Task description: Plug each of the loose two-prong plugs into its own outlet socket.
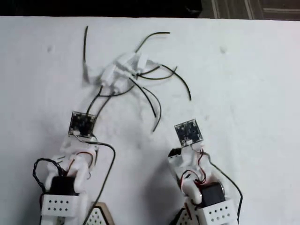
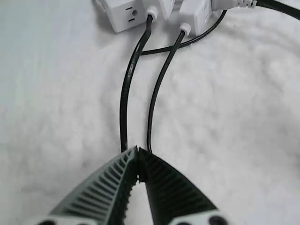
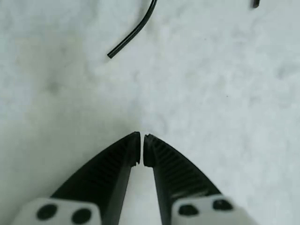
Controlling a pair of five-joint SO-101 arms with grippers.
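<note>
Toward the far middle of the bench (image 1: 253,79), the white plugs and sockets (image 1: 123,71) are being kept in one tangled heap, with black cords (image 1: 151,98) being fanned out toward 5 o'clock. From the left arm the heap is being found at roughly 1 o'clock and near. From the right arm it is at 11 o'clock and farther off, so the left arm is being judged the nearer. The left tool (image 2: 137,159) is being held closed, tips together, with nothing seen gripped. A pair of cords (image 2: 124,93) is being run lengthwise from those tips to a socket block (image 2: 123,15) at 12 o'clock. The right tool (image 3: 142,149) is being held nearly closed, a mere slit showing, over bare bench, with a loose cord end (image 3: 132,33) ahead at 12 o'clock. Whether any plug is already seated cannot be told.
</note>
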